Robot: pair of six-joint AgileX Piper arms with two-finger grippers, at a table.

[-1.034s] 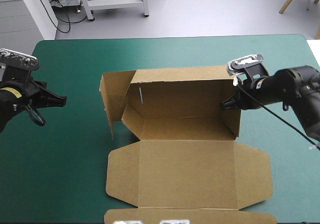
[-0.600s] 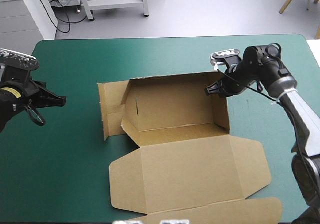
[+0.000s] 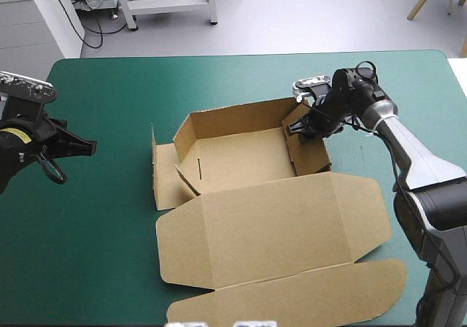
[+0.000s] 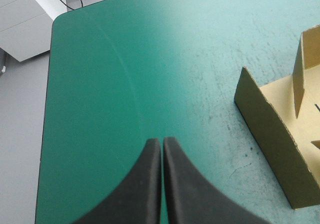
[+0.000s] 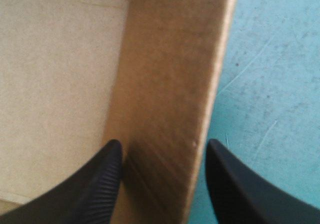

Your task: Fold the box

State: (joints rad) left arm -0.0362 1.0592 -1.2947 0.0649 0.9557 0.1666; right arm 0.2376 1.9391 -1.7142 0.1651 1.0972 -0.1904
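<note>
box (image 3: 241,155): brown, mid-table, back and side walls up, lid (image 3: 270,225) flat toward near edge, left end flap (image 3: 164,181) sticking out | right gripper (image 3: 298,128): fingers apart, straddling right wall (image 5: 170,84), one inside, one outside | left gripper (image 4: 162,140): fingers pressed together, over teal-green cover (image 3: 102,232) near left edge, apart from box

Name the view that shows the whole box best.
High view: the whole box shows, walls raised, lid flat. Left wrist view catches only its left flap; right wrist view, one wall straddled by the right end effector.
</note>
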